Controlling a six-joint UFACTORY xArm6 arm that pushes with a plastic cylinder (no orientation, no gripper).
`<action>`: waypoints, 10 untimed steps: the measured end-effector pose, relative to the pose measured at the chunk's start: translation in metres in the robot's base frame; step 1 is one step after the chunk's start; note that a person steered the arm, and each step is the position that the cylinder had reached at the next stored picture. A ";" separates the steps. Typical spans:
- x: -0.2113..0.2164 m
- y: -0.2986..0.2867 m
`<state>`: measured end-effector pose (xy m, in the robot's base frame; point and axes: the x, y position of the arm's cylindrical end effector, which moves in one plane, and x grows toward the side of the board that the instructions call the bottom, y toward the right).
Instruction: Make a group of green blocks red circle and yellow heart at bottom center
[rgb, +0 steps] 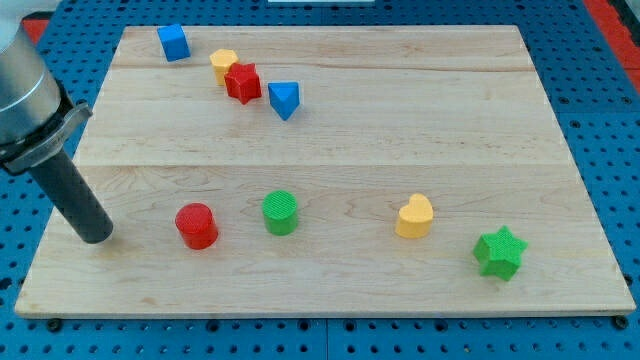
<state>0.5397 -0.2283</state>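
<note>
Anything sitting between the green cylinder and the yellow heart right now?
No. In the camera view, the board between the green cylinder and the yellow heart is bare wood; the green star lies beyond the heart, toward the view's right.

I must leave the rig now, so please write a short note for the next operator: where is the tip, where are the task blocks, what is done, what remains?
My tip rests near the board's left edge, left of the red circle, not touching it.
Green circle sits just right of the red circle, apart.
Yellow heart and green star lie toward the view's bottom right.
Done: all four are in the bottom half.
Left: gather them at bottom center.
</note>
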 end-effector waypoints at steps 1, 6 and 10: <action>-0.026 0.069; 0.008 0.099; 0.014 0.087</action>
<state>0.5540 -0.1416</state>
